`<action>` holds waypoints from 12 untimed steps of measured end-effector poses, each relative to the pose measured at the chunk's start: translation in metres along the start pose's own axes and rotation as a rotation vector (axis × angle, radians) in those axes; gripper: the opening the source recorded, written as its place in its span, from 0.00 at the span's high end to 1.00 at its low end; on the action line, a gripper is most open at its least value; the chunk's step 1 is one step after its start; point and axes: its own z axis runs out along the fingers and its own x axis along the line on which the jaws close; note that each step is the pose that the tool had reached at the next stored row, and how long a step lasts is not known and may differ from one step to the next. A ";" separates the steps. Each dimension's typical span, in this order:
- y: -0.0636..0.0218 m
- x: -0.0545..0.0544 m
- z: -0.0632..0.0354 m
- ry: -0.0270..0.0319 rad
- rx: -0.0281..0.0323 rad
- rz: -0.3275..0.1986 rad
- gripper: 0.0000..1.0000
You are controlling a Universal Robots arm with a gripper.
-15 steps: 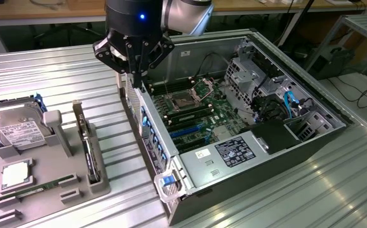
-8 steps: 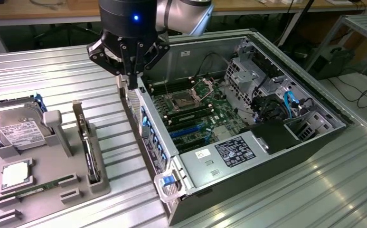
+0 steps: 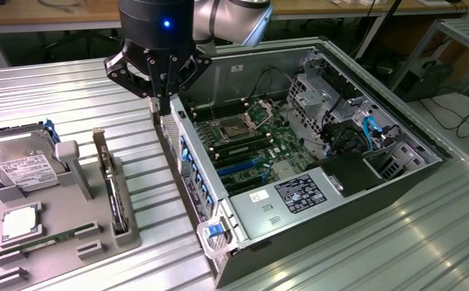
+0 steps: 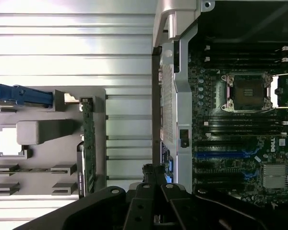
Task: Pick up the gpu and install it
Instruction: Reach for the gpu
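Reaching for the gpu (image 3: 118, 206), standing on its thin edge in the grey tray (image 3: 129, 240), spread the empty, pressed-together gripper (image 3: 163, 103) hanging by the computer case (image 3: 192, 182), line up straight, grab gently.

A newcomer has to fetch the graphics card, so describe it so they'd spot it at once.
Find the open computer case; on the exterior view's left of it sits a grey holder tray. The gpu stands on edge in the tray's slot nearest the case. Unlike the boxy, white-labelled hard drive and the small memory stick standing low in its holders, it is a long thin upright card.
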 end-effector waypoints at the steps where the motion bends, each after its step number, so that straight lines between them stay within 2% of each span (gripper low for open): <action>1: -0.0001 0.002 -0.0001 0.0001 0.0000 -0.002 0.89; 4: -0.0003 0.008 -0.0002 0.0003 -0.0001 -0.005 0.89; 12: -0.0003 0.014 -0.0003 0.0003 -0.0005 -0.006 0.89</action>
